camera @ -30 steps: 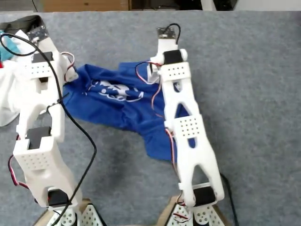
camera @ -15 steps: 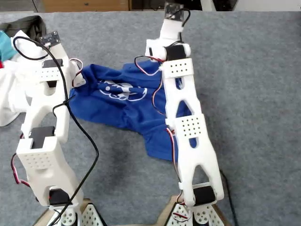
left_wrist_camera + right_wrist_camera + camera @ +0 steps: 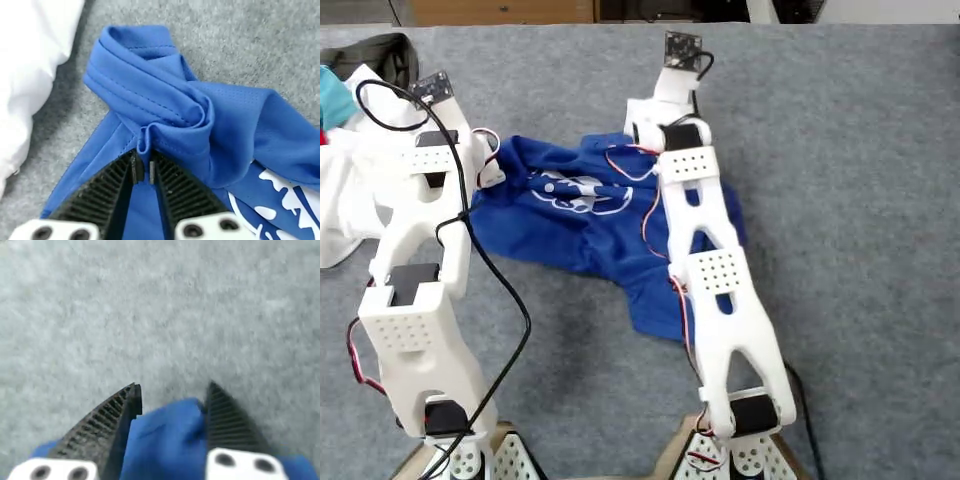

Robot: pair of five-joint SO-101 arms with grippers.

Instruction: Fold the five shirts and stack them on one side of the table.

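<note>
**Both grippers on the blue shirt near the far edge of the table**

The blue shirt (image 3: 560,225) lies crumpled and not folded on the grey table (image 3: 860,200). It is left of the middle and closer to the far edge than to the near edge. Its white print faces up, and one part of it reaches toward the near edge, under the right arm.

The left gripper (image 3: 141,170) is at the end of the shirt that points to the left edge of the table. Its fingers are almost together, and a thin ridge of blue fabric is pinched between the tips. Just beyond the tips the fabric is rolled into a thick fold.

The right gripper (image 3: 172,390) is at the far border of the shirt, over the grey surface. Its fingers stand at a middle width, and a bunch of blue fabric fills the gap between them and touches both. It is not held yet; the fingers are still closing.

A white shirt (image 3: 345,200) lies in a heap at the left edge of the table, just beside the blue one. In the far left corner are a teal cloth (image 3: 335,85) and a dark cloth (image 3: 380,50).
</note>
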